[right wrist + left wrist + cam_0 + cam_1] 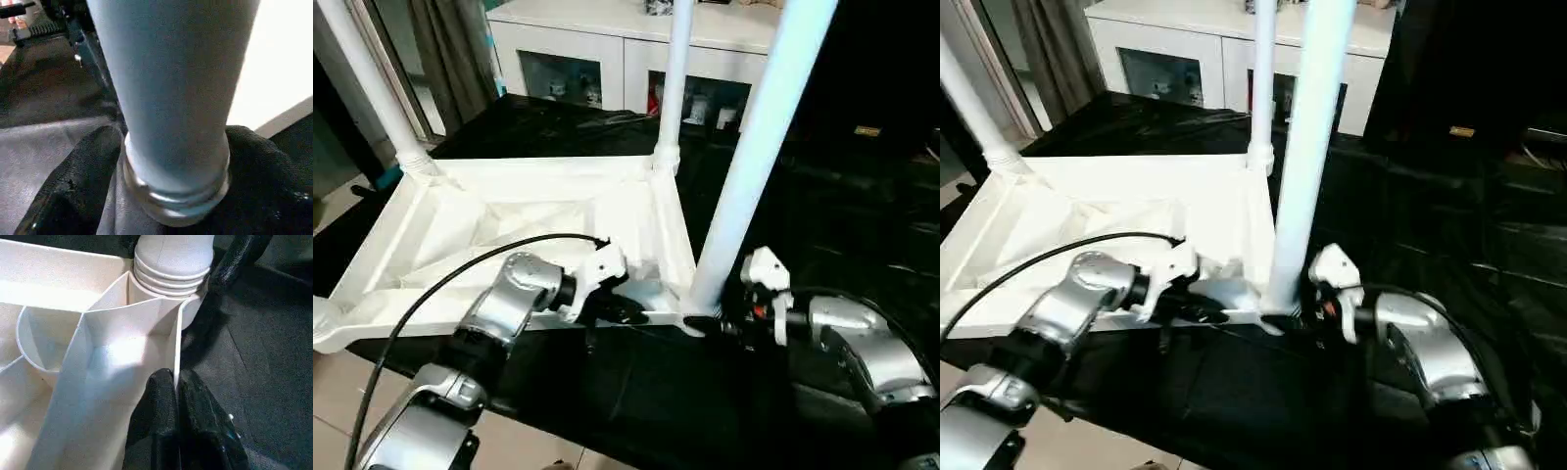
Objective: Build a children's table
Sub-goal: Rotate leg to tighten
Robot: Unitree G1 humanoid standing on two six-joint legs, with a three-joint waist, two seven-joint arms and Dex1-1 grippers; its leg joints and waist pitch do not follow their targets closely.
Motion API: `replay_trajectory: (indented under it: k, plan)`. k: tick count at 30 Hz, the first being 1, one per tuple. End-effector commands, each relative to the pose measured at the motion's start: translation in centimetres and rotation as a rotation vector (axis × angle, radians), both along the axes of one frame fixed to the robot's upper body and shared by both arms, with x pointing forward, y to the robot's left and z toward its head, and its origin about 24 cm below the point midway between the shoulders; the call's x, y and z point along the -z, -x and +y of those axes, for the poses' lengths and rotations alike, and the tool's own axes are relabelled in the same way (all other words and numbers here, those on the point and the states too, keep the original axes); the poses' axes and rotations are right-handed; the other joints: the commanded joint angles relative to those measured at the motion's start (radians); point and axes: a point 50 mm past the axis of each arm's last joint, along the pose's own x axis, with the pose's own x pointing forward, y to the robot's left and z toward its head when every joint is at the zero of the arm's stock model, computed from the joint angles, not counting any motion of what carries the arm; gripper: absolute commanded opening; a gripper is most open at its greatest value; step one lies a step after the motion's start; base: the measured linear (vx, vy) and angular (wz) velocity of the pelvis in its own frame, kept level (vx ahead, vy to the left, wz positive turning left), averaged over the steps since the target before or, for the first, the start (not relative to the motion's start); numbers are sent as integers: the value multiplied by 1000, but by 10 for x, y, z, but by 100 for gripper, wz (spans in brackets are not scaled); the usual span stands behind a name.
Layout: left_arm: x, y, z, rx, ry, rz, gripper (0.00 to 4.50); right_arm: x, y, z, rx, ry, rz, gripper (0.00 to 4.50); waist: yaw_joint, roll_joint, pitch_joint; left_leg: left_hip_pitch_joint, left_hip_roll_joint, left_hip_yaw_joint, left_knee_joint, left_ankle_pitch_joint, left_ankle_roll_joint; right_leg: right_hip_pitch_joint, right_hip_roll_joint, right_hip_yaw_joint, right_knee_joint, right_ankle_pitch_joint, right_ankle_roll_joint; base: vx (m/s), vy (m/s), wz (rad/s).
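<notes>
Table top [538, 211]: upside down on the black bench, ribs up.
Left gripper [177, 382]: pinching its near rim.
Right gripper [720, 326]: clamped round the near-right leg [754, 147] base.
Tip: hold it vertical, press straight into the socket.

Left silver forearm reaches forward and inward; left pincer [625, 311], fingers [166, 401] pressed together, pinches a thin white rim. Right forearm angles inward; right pincer [171, 161], fingers [73, 186] spread, clasps a leg base.
</notes>
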Motion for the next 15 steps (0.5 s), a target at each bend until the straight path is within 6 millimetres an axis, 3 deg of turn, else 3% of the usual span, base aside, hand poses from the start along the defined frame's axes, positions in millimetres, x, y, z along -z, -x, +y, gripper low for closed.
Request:
replay_trajectory:
  k: [1,7,15]
  plan:
    - [4,5,0,-5,51,39,0,0,1,5,-32,-14,7,357,2,-28,-47,5,75,-32,-61,-141,86,43,-105,55,-70,-269,-193,0,0,0]
    - [3,4,-2,-5,57,31,0,0,-1,5,-13,-30,10,357,-1,-27,-49,5,74,-32,-60,-123,83,43,-103,56,-66,-226,-200,0,0,0]
    - [2,4,-2,-1,55,31,0,1,1,6,-17,-39,21,294,1,-26,-51,4,73,-31,-57,-115,88,45,-102,55,-63,-209,-206,0,0,0]
